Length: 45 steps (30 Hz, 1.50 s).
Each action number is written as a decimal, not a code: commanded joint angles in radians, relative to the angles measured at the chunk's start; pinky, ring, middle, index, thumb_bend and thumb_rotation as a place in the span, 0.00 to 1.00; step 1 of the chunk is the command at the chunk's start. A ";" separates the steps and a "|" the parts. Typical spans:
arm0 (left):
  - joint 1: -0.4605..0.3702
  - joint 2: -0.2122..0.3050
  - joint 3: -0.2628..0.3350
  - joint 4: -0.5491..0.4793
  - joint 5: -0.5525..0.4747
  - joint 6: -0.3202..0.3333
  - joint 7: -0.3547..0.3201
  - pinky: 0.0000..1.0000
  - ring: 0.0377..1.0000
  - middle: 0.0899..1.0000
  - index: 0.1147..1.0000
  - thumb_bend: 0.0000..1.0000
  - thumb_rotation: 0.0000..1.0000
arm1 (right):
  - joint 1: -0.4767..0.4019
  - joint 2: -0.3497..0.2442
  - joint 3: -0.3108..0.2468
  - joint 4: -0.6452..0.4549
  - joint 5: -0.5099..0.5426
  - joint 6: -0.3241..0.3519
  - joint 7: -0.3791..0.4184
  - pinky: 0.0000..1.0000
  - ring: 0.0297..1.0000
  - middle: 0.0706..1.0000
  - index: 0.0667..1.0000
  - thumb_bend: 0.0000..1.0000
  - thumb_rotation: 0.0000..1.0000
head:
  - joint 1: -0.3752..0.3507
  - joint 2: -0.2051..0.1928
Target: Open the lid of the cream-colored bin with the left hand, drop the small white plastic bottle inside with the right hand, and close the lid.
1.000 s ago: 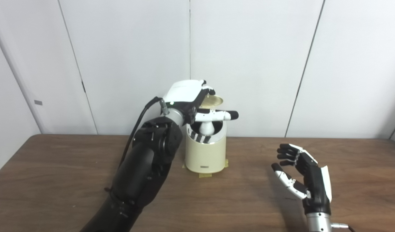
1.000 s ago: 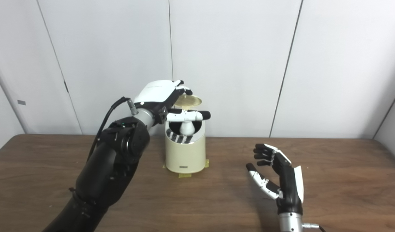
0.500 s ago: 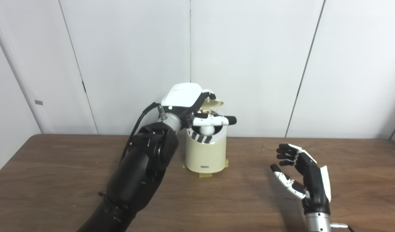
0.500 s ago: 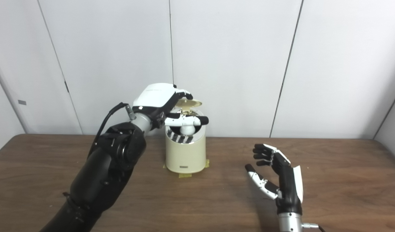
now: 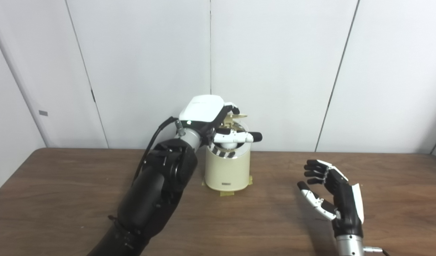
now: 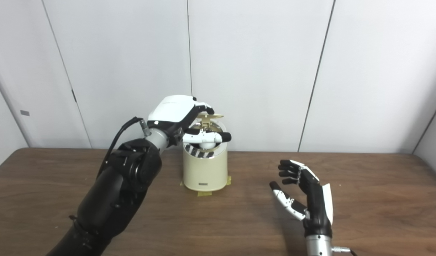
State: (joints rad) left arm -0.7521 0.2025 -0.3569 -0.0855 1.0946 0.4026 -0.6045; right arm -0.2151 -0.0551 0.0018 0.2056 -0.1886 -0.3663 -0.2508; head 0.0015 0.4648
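Nearest, the right hand (image 5: 333, 199) hovers just above the brown wooden surface (image 5: 61, 199) at front right, palm turned toward the middle, fingers spread and lightly curled, holding nothing; it is well apart from the bin. Further back, the left arm (image 5: 153, 188) rises from the bottom left and reaches up and over the cream-colored bin (image 5: 226, 169), which stands upright near the back centre of the surface on bits of yellow tape (image 5: 226, 193). The left hand (image 5: 212, 119) sits over the bin's top, back of the hand up, fingers bent down onto the lid (image 5: 237, 116), thumb stretched out to the right across the bin's mouth. The lid is tilted, only partly raised, with its edge under the fingertips; whether it is pinched or just pressed cannot be told. In the opening below the thumb a rounded white shape, the small white plastic bottle (image 5: 227, 140), shows inside the bin. Behind everything, a pale panelled wall (image 5: 282, 71).
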 commanded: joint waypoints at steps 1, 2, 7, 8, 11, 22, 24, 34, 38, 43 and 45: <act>-0.006 0.022 0.000 0.001 0.005 0.002 -0.001 1.00 0.95 0.84 0.79 0.95 1.00 | 0.010 0.044 0.017 0.011 -0.017 -0.013 -0.006 0.54 0.62 0.64 0.64 0.24 0.13 | -0.001 0.003; -0.004 0.023 -0.001 0.000 0.005 0.002 0.000 1.00 0.94 0.83 0.79 0.95 1.00 | 0.011 0.045 0.016 0.009 -0.019 -0.011 -0.005 0.54 0.62 0.64 0.64 0.24 0.14 | -0.002 0.004; 0.020 0.026 -0.006 -0.003 -0.002 -0.005 0.003 1.00 0.95 0.82 0.79 0.94 1.00 | 0.014 0.050 0.015 -0.007 -0.027 -0.003 -0.008 0.54 0.62 0.64 0.64 0.24 0.14 | -0.005 0.010; 0.024 0.026 -0.008 -0.003 -0.001 -0.006 0.004 1.00 0.95 0.83 0.79 0.94 1.00 | 0.014 0.050 0.014 -0.005 -0.026 -0.005 -0.008 0.54 0.62 0.64 0.64 0.24 0.13 | -0.005 0.010; 0.036 0.037 -0.025 -0.006 0.011 -0.019 -0.001 1.00 0.95 0.83 0.80 0.94 1.00 | 0.012 0.050 0.013 -0.001 -0.023 -0.013 -0.007 0.54 0.62 0.64 0.64 0.25 0.15 | -0.006 0.013; 0.077 0.044 -0.073 -0.009 0.090 -0.032 -0.004 1.00 0.97 0.85 0.82 0.91 0.98 | 0.019 0.053 0.012 -0.028 -0.037 0.012 -0.007 0.53 0.61 0.64 0.64 0.24 0.17 | -0.011 0.026; 0.083 0.044 -0.074 -0.008 0.090 -0.044 0.010 1.00 0.97 0.85 0.81 0.90 0.97 | 0.018 0.053 0.013 -0.027 -0.038 0.008 -0.007 0.53 0.61 0.64 0.64 0.24 0.16 | -0.011 0.027; 0.111 0.050 -0.135 0.027 0.145 -0.127 0.078 1.00 0.97 0.84 0.80 0.88 0.94 | 0.011 0.060 0.016 -0.023 -0.058 0.014 -0.012 0.53 0.61 0.63 0.64 0.24 0.16 | -0.022 0.027; 0.137 0.048 -0.169 0.046 0.185 -0.153 0.104 1.00 0.96 0.84 0.80 0.89 0.92 | 0.010 0.065 0.015 -0.025 -0.063 0.012 -0.016 0.53 0.61 0.63 0.63 0.23 0.16 | -0.025 0.030; 0.153 0.047 -0.163 0.052 0.186 -0.175 0.145 1.00 0.94 0.81 0.79 0.89 0.96 | 0.008 0.069 0.012 -0.024 -0.053 0.012 -0.019 0.53 0.60 0.63 0.63 0.24 0.20 | -0.025 0.032; 0.152 0.045 -0.159 0.049 0.186 -0.177 0.143 1.00 0.95 0.81 0.79 0.90 0.96 | 0.007 0.067 0.013 -0.022 -0.051 0.008 -0.017 0.53 0.60 0.63 0.64 0.24 0.20 | -0.025 0.032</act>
State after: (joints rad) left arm -0.6020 0.2464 -0.5078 -0.0550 1.2935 0.2468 -0.4316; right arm -0.2047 -0.0161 0.0057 0.1793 -0.2385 -0.3290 -0.2648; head -0.0230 0.4970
